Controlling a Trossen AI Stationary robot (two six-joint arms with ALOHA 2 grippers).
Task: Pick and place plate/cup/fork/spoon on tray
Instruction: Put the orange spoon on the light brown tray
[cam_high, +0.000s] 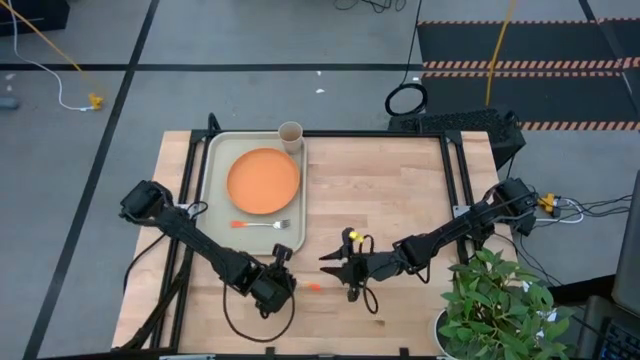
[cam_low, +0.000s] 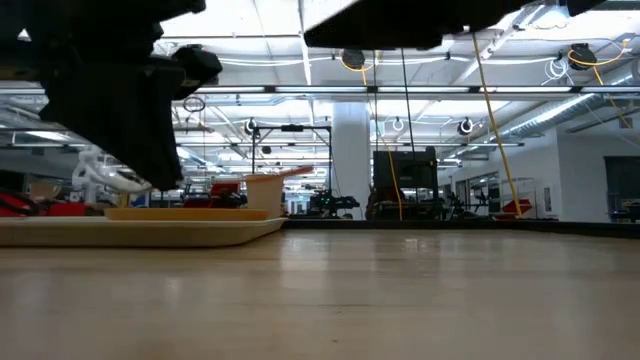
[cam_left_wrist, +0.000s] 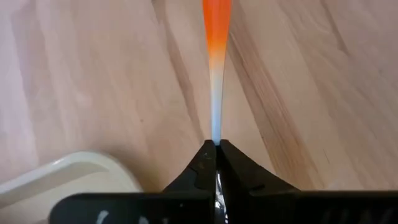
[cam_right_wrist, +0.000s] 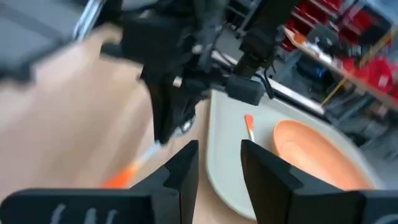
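The pale tray (cam_high: 214, 190) lies at the table's far left. On it rest the orange plate (cam_high: 264, 180), the beige cup (cam_high: 290, 135) upright in its far right corner, and the fork (cam_high: 262, 225) flat near its near rim. My left gripper (cam_high: 283, 283) is off the tray's near right corner, shut on the spoon (cam_left_wrist: 216, 74), whose orange handle (cam_high: 313, 287) points toward the table's right. My right gripper (cam_high: 335, 265) is open and empty just right of the spoon's handle. It also shows in the right wrist view (cam_right_wrist: 219, 155). My left gripper pinches the spoon between its two fingers at the silver end of the shaft (cam_left_wrist: 216, 138). The fingers hide the bowl. The shaft slants out from the fingertips, at an angle to them, and the orange handle (cam_left_wrist: 217, 25) is its free end. The spoon appears clear of the table.
The bare wooden table (cam_high: 380, 190) spreads to the right of the tray. A potted plant (cam_high: 495, 305) stands at the near right corner. In the low view the tray (cam_low: 150, 232) and the cup (cam_low: 262, 190) show at the left.
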